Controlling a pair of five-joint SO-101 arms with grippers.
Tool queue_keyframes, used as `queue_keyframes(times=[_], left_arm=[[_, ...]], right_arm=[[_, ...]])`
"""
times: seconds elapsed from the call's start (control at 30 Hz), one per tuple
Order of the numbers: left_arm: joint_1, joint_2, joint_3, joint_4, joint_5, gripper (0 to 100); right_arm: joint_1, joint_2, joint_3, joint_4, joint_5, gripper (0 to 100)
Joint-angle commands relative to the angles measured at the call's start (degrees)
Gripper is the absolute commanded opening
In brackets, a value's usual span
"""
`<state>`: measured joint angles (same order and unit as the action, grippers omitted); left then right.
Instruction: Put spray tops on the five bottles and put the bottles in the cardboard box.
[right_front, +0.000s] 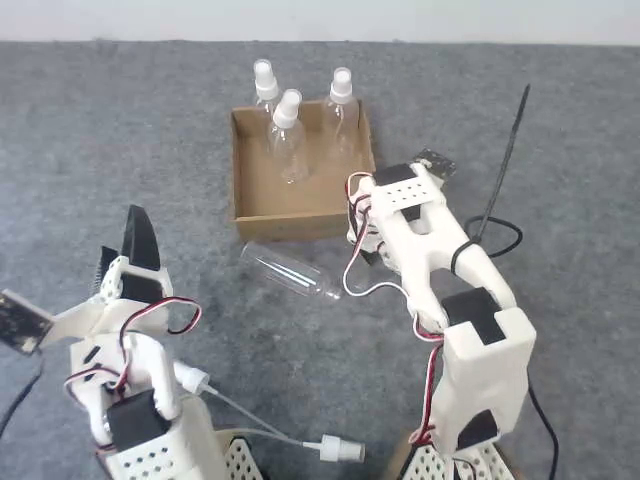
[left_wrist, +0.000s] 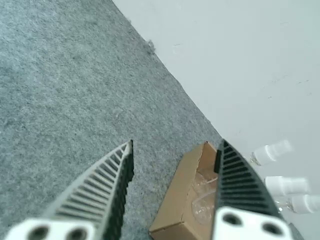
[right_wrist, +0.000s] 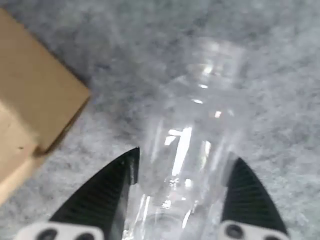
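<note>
On carpet (right_front: 120, 130) before the cardboard box (right_front: 290, 215), capless bottle (right_front: 290, 270) lying flat, right gripper (right_wrist: 182, 160) spread wide astride it, apparently not gripping, left gripper (left_wrist: 177, 145) spread, empty, loose spray top (right_front: 335, 450) well apart

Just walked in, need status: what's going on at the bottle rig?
The right end effector is open and straddles an uncapped bottle lying on the carpet in front of the cardboard box; it has not gripped it yet. The left end effector is open and empty, away from the bottles. Three bottles with spray tops stand at the box's far end. A loose spray top lies near the arm bases.
</note>
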<state>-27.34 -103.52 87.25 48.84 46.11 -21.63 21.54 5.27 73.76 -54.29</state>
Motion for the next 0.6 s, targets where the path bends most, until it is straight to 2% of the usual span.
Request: queue_keyframes(times=[0.0, 0.27, 0.57], left_arm=[[-0.3, -1.1, -0.7, -1.7, -0.5, 25], [-0.3, -1.1, -0.7, -1.7, -0.5, 25], [-0.3, -1.1, -0.7, -1.7, -0.5, 25]], right_arm=[[1.7, -3.9, -1.2, 2.9, 2.8, 17.5], [2.2, -10.3, -1.2, 10.2, 9.5, 17.3], [2.2, -14.3, -1.1, 16.9, 24.2, 17.3]])
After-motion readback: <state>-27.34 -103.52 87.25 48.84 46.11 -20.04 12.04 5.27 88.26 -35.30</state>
